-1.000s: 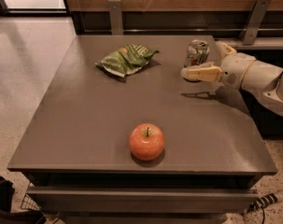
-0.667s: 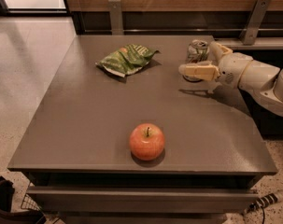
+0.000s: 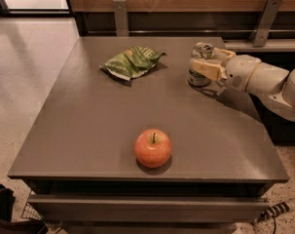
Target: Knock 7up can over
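Note:
The 7up can (image 3: 198, 77), silvery with green markings, stands at the back right of the table, leaning slightly. My gripper (image 3: 206, 59) reaches in from the right and is level with the can's upper half. It is partly open and closing on the can. One cream finger (image 3: 205, 68) lies across the front of the can, and the other finger (image 3: 224, 54) is behind the can's top on the right. The can's middle is hidden by the near finger.
A red apple (image 3: 153, 147) sits near the front edge of the brown table (image 3: 88, 130). A crumpled green chip bag (image 3: 131, 61) lies at the back centre-left. A wooden wall with metal brackets (image 3: 120, 14) runs behind. My white arm (image 3: 264, 79) overhangs the table's right edge.
My gripper has moved only slightly at the can. Its open fingers already straddled the can and are now closing on it. The apple and the chip bag have not moved.

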You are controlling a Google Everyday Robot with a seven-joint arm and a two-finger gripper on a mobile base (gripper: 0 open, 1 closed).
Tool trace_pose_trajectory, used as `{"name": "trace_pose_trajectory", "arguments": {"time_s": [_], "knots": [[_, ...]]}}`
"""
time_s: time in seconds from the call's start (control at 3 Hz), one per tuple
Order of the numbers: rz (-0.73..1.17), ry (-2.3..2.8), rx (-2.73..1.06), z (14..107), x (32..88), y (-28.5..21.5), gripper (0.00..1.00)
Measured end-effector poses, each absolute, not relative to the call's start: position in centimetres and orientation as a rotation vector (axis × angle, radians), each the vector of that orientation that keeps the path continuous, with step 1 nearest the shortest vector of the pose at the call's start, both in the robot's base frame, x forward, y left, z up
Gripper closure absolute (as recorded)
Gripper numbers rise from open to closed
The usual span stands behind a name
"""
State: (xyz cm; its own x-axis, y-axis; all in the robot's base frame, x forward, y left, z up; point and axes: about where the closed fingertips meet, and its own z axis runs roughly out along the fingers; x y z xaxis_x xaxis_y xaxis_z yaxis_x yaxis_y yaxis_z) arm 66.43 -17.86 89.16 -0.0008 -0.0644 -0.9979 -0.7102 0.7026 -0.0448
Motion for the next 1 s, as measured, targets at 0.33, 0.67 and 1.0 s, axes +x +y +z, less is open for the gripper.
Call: {"name": "trace_pose_trajectory", "arguments": {"time_s": [0.33,0.67,1.0], "knots": [[0.575,1.505,-0.67,89.2,66.5,-17.6,0.84],[0.573,1.519,-0.687,89.4,66.5,-17.1,1.0],[0.554,1.567,-0.731,90.0,66.4,-16.4,1.0]]}}
